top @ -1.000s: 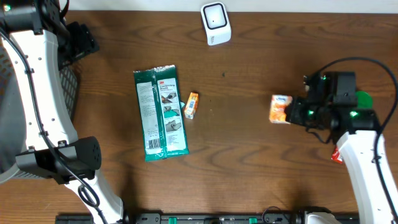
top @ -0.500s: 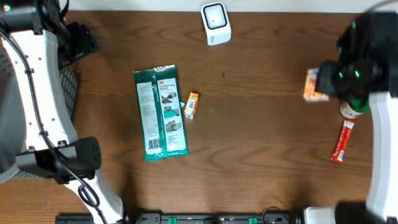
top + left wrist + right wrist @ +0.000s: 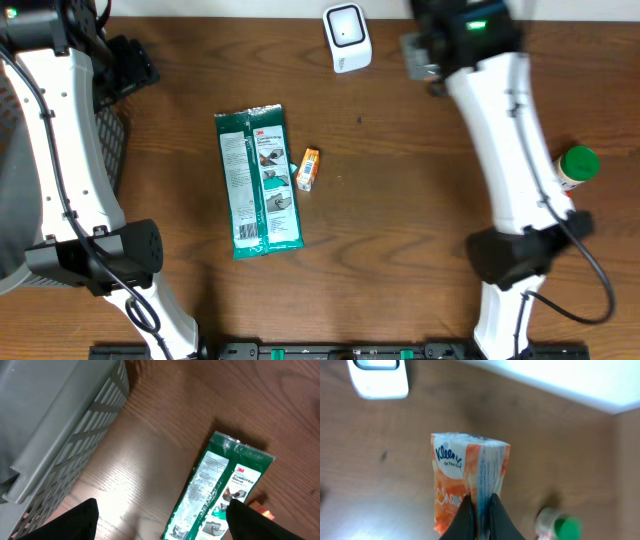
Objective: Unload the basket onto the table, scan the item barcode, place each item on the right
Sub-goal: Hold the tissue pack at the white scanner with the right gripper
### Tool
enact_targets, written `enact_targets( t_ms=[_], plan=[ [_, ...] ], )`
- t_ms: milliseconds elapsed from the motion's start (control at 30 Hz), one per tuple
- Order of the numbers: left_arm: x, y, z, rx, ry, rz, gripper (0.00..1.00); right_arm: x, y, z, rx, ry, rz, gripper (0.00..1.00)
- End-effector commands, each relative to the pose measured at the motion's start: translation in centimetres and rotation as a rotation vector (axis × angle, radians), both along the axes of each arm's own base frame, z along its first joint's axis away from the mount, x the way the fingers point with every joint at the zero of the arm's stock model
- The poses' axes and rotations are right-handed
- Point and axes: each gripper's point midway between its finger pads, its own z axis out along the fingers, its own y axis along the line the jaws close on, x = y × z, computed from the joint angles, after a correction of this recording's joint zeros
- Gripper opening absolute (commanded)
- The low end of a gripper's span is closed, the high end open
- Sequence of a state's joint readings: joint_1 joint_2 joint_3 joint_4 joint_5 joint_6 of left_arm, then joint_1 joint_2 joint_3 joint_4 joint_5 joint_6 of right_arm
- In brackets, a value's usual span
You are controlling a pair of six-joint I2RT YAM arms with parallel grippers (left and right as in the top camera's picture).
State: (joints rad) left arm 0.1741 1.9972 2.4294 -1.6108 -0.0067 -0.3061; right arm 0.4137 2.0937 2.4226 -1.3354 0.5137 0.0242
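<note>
An orange and white Kleenex tissue pack (image 3: 459, 476) hangs above the table, and my right gripper (image 3: 480, 512) is shut on its edge. The white barcode scanner (image 3: 379, 379) lies ahead and to the left of the pack in the right wrist view. Overhead, the right gripper (image 3: 424, 58) hovers just right of the scanner (image 3: 346, 38), and the pack shows only as a blurred pale shape there. My left gripper (image 3: 162, 527) stands open and empty over the table's left side, its fingers (image 3: 75, 521) wide apart.
A green 3M glove packet (image 3: 258, 180) lies left of centre with a small orange box (image 3: 309, 168) beside it. A grey basket (image 3: 60, 425) stands at the left edge. A green-capped bottle (image 3: 577, 165) stands at the right.
My right arm has swung from the table's right side up and left to beside the scanner, carrying the tissue pack. The left arm has not moved.
</note>
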Motion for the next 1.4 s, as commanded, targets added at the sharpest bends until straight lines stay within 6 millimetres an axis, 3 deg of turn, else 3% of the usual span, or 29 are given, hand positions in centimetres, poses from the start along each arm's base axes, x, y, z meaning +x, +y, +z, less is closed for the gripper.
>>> enact_targets(
  t_ms=[0,267,600,767,1000,1367],
  plan=[
    [-1.2,0.2,-0.5,0.005,0.063,-0.005,0.82,1.7,1.3,1.2,-0.313,-0.076,0.063,0.01],
    [-1.2,0.2,-0.5,0.005,0.063,-0.005,0.82,6.9,7.2,-3.4,-0.424,-0.137,0.192,0.01],
    [-1.2,0.2,-0.5,0.005,0.063,-0.005,0.82,12.8,10.5,-8.3,-0.519,-0.243,0.255,0.01],
    [-1.2,0.2,-0.5,0.005,0.063,-0.005,0.82,14.9,10.5,-12.1,-0.541,-0.249,0.256,0.01],
    [-1.2,0.2,-0.5,0.005,0.063,-0.005,0.82,16.0,10.3,-16.7,-0.542,-0.222,0.265,0.01],
    [-1.2,0.2,-0.5,0.005,0.063,-0.005,0.82,16.4,9.9,-16.6,-0.535,-0.234,0.253,0.01]
  ],
)
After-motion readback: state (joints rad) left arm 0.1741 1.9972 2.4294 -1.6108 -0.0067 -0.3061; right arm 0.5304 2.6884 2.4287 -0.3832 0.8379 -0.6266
